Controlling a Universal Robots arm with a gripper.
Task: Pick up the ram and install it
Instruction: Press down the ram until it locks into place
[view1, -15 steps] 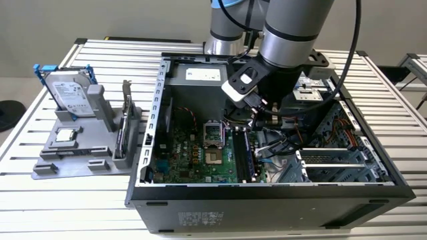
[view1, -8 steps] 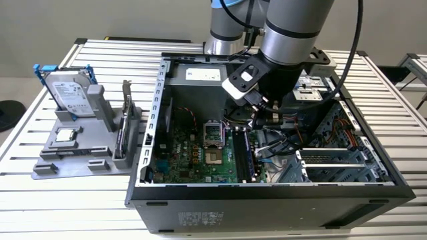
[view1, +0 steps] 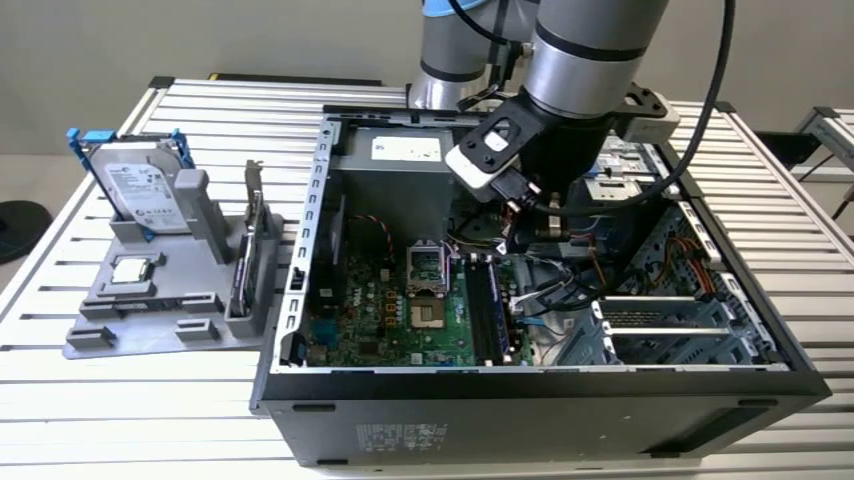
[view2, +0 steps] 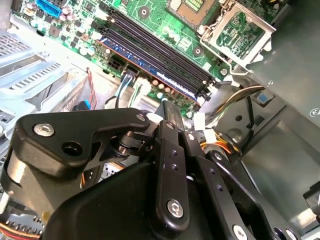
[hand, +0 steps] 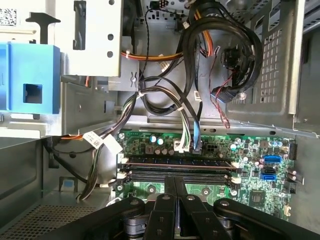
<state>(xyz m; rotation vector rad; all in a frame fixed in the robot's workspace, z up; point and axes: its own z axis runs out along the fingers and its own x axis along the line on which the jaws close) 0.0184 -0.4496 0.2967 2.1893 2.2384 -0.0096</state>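
One gripper (hand: 175, 192) hangs inside the open computer case (view1: 534, 390), jaws clenched together, just above the ram (hand: 177, 162) sitting in its motherboard slot.

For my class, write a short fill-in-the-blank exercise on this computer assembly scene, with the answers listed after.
1. The black gripper hangs inside the open computer ____, above the green motherboard.
2. The silver hard drive with the blue-handled bracket stands upright on the grey ____ outside the computer.
3. In both wrist views the gripper's fingers are pressed ____.
4. The long narrow memory slots lie beside the square silver processor ____ on the motherboard.

Missing words: case; holder; together; socket
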